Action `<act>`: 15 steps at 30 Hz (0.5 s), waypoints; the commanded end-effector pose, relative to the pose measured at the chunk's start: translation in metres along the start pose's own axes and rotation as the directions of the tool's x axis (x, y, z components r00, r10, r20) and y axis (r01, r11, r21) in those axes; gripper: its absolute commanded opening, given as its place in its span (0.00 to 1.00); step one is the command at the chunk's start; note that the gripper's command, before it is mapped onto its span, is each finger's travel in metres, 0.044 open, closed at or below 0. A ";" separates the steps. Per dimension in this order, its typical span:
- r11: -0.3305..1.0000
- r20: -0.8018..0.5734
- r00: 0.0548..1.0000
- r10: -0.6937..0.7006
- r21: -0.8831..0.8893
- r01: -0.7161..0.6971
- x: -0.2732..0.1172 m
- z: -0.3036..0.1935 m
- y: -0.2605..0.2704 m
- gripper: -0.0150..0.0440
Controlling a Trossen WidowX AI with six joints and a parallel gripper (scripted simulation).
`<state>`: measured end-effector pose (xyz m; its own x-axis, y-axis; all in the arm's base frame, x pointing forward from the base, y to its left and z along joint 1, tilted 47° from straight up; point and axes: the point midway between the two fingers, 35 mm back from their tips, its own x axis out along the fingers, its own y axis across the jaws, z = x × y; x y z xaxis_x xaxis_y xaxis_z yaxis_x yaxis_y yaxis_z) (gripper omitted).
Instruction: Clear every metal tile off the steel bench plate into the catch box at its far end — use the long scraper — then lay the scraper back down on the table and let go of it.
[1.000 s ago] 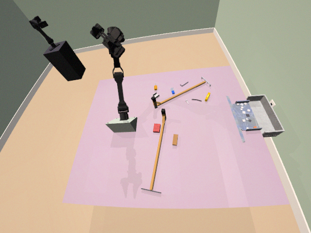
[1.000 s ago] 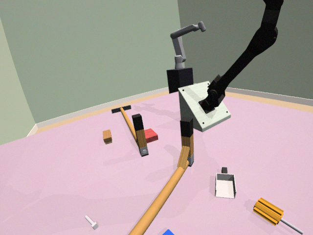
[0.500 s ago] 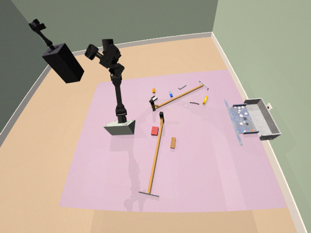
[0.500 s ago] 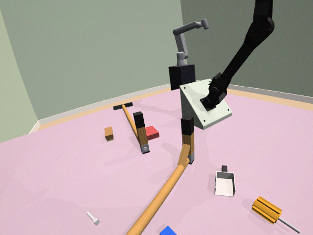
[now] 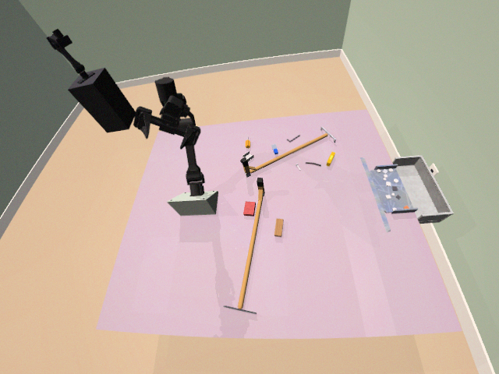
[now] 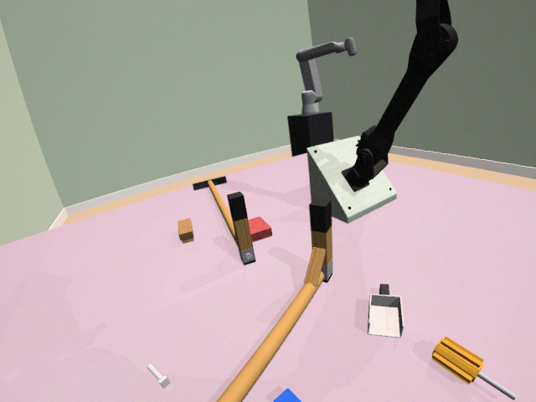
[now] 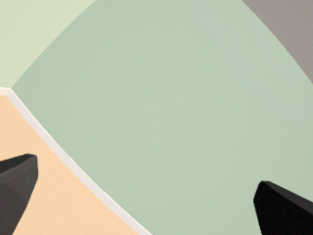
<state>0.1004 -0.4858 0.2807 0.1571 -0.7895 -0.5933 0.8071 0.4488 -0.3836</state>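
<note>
Currently the jaws (image 5: 164,141) stand wide and empty, well apart from and above the dark-bladed long scraper (image 5: 251,249) (image 6: 221,206) on the surface (image 5: 322,261) (image 6: 130,294). Its long axis runs from the upright grip, nearer the jaws, to the farther blade.

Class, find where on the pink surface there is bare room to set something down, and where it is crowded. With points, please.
Room: between the brown block (image 5: 278,227) (image 6: 185,229) and the bench plate (image 5: 380,202); also left of the lower scraper's blade (image 5: 233,308) (image 6: 209,182) in the top view. Crowded: around the upper scraper (image 5: 291,152) (image 6: 272,339), with small tools on both sides.
</note>
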 end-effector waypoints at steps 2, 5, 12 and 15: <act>0.993 -0.092 0.991 0.092 0.087 -0.084 0.020 -0.033 0.014 1.00; 0.983 -0.136 0.981 0.138 0.138 -0.119 0.027 -0.049 0.021 1.00; 0.945 -0.229 0.941 0.248 0.270 -0.183 0.040 -0.086 0.037 1.00; 0.923 -0.265 0.918 0.295 0.329 -0.201 0.043 -0.101 0.044 1.00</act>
<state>0.0882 -0.4656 0.1899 0.2142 -0.5553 -0.8035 0.8850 0.4585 -0.0809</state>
